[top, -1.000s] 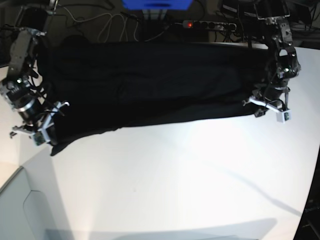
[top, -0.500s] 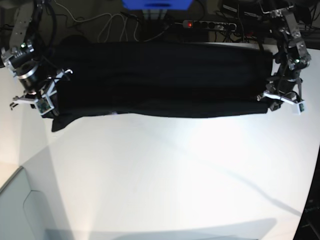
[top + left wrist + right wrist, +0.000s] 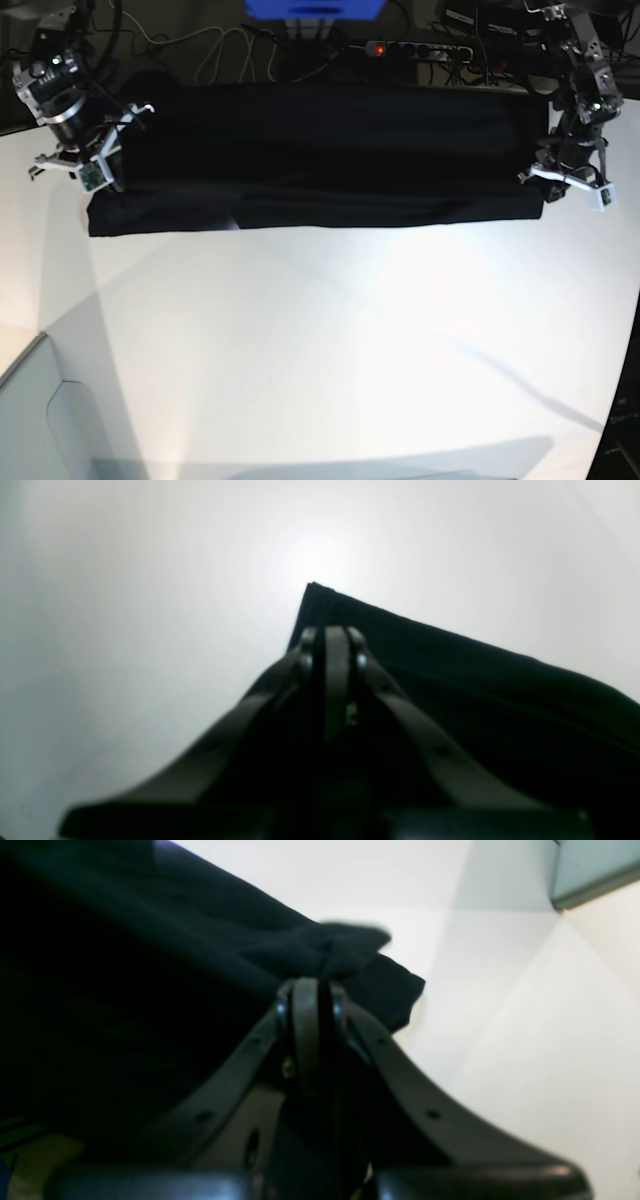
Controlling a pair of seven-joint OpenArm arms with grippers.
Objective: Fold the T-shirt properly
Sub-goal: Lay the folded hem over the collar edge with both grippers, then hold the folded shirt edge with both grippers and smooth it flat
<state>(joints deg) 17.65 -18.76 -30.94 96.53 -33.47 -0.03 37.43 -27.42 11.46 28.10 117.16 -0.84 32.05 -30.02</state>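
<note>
T-shirt lies stretched as a long black band across the far part of the white surface, its near edge fairly straight. Each end is pinched by a closed end effector: the left end effector on the base view's right, the right end effector on its left. A loose flap of cloth pokes out beside the right one. Releasing unevenly could let that corner bunch or skew the fold; pulling harder risks dragging the cloth off the far edge.
</note>
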